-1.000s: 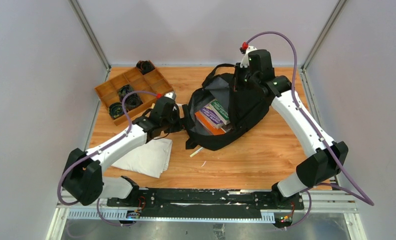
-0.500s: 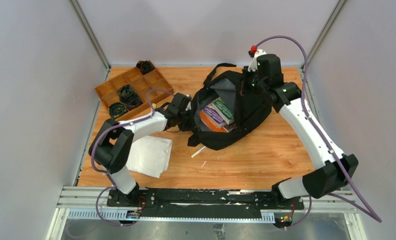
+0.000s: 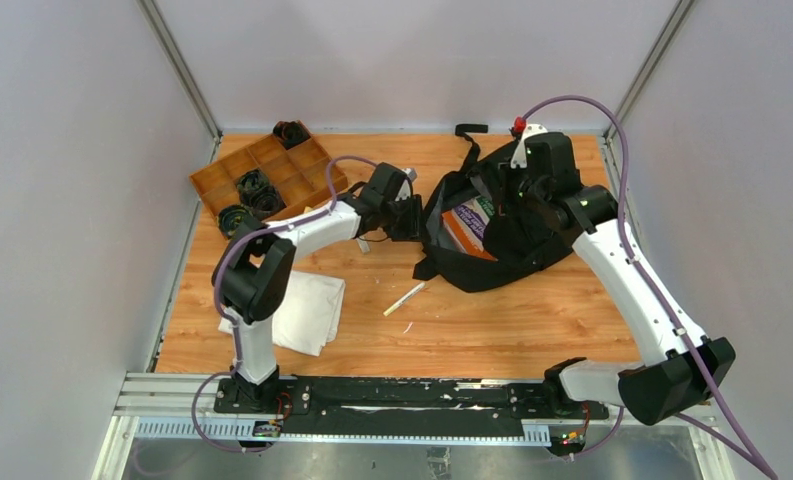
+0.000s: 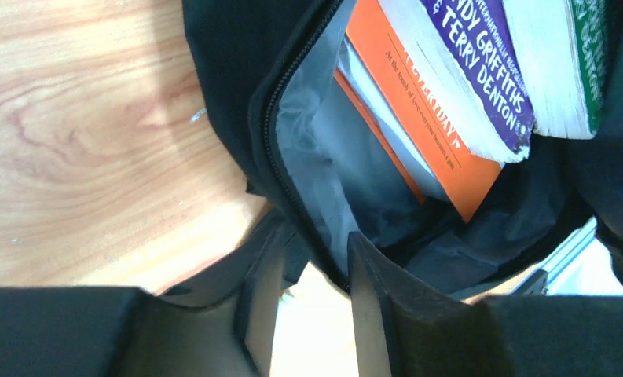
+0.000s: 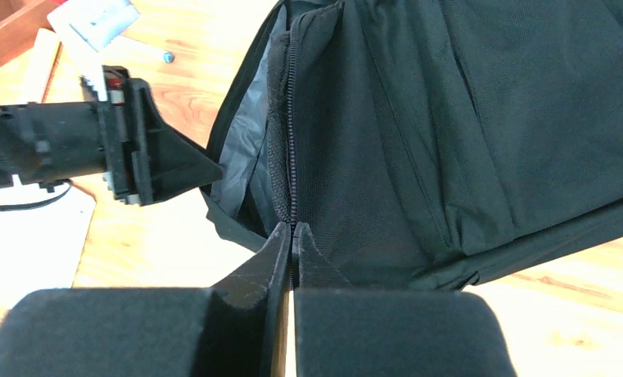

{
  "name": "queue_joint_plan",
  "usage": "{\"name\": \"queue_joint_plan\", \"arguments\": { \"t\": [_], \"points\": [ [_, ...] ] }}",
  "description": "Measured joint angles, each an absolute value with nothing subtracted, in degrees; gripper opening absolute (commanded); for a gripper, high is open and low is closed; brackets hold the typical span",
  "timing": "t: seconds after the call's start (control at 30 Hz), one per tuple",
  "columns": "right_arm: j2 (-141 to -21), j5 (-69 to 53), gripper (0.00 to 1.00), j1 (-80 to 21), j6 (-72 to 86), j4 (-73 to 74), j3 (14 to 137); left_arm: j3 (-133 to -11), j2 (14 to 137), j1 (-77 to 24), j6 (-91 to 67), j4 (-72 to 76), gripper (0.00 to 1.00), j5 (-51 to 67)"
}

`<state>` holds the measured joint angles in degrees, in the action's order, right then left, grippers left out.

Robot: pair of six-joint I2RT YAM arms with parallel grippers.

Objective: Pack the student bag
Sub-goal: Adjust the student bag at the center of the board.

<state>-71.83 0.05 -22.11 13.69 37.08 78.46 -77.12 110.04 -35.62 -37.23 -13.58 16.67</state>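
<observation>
The student bag (image 3: 507, 240) is a black backpack lying right of centre, its mouth gaping to the left. Inside it show an orange book (image 4: 430, 118) and a purple book (image 4: 481, 71). My right gripper (image 3: 517, 190) is over the bag's top. In the right wrist view this gripper (image 5: 293, 232) is shut on the bag's zipper edge (image 5: 294, 157). My left gripper (image 3: 413, 214) reaches the mouth's left side. Its fingers (image 4: 371, 306) stand partly apart, astride the zippered rim (image 4: 280, 157), with table showing between them.
A brown wooden compartment tray (image 3: 302, 160) with black coiled items stands at the back left. A folded white cloth (image 3: 297, 310) lies by the left arm. A white pen (image 3: 404, 298) lies in front of the bag. A loose black strap (image 3: 470, 129) reaches the back edge.
The bag has shifted right with my right gripper still on it, leaving the white pen uncovered. My left arm has stretched out to the right, following the bag's mouth.
</observation>
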Motion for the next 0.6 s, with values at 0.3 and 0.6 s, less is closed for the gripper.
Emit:
{"name": "queue_joint_plan", "arguments": {
  "t": [0.3,0.6],
  "points": [
    [-71.8,-13.0,0.00,-22.2,13.0,38.5,78.0,-62.6,88.0,-35.5,-27.9,-17.4,0.66,11.5],
    [-74.1,-17.2,0.00,-26.6,12.6,38.7,73.6,-47.4,71.6,-35.5,-20.9,-16.8,0.70,11.4]
  ]
}}
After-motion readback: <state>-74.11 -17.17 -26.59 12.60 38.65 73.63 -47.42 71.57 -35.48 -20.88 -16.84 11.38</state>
